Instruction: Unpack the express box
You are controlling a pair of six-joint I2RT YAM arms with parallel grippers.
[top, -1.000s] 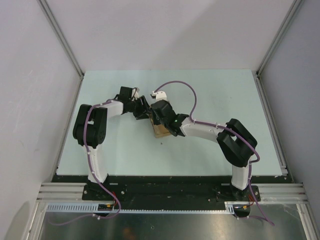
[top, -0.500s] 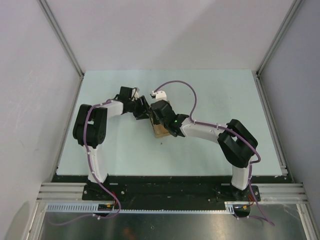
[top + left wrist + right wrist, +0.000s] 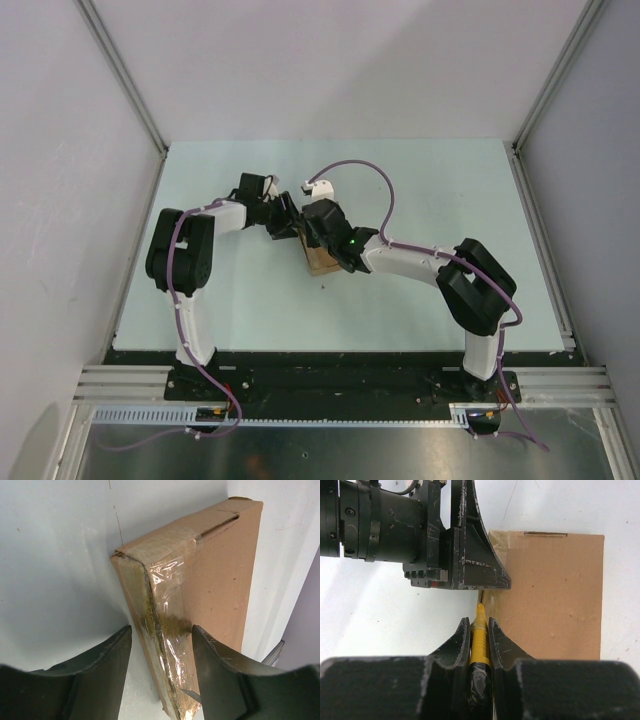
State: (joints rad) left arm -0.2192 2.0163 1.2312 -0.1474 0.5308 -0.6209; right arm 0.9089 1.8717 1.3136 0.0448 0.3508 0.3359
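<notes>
Express box (image 3: 321, 262) sits mid-frame on the table (image 3: 430, 180). Right claw (image 3: 480, 622) is clamped on the yellow knife (image 3: 480, 642) at the taped seam. Left claw (image 3: 161, 630) is half-open astride the box end, grip unclear. I'd cut shallow, following the tape.

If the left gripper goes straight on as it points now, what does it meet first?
The box: its taped edge stands between the left gripper's open jaws, so contact would likely come soon.

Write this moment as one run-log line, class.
left gripper: astride taped edge of box, grip unclear | right gripper: shut on knife, blade at that edge | box: taped shut
</notes>
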